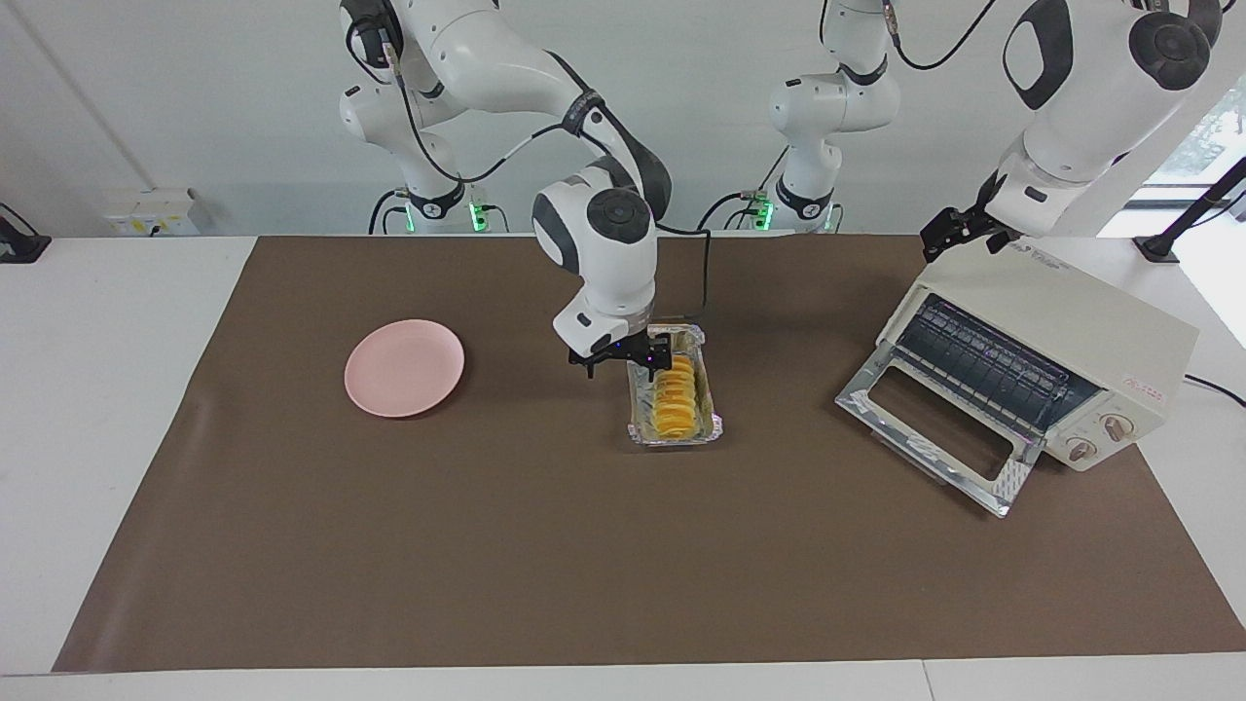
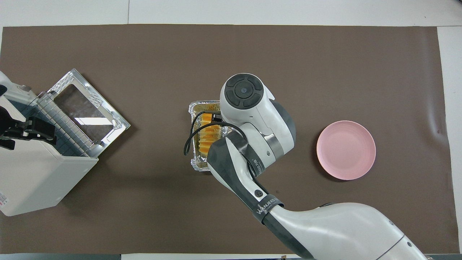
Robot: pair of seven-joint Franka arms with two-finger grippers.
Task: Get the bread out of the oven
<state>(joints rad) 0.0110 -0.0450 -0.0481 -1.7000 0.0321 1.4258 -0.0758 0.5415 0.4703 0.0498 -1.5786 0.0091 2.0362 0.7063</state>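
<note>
- Your right gripper [image 1: 659,356] was raised above the table beside the bread [image 1: 674,394], on the side nearer the pink plate, its fingers open and not holding the loaf.
- The bread lay in the foil tray [image 1: 709,385] on the brown mat [image 1: 545,545], out of the oven [image 1: 1090,341], midway between it and the pink plate [image 1: 404,367].
- The oven stood at the left arm's end, its glass door [image 1: 934,419] dropped open onto the mat and the wire rack [image 1: 983,362] bare.
- Your left gripper [image 1: 959,232] sat over the oven's top; its fingers were open.
</note>
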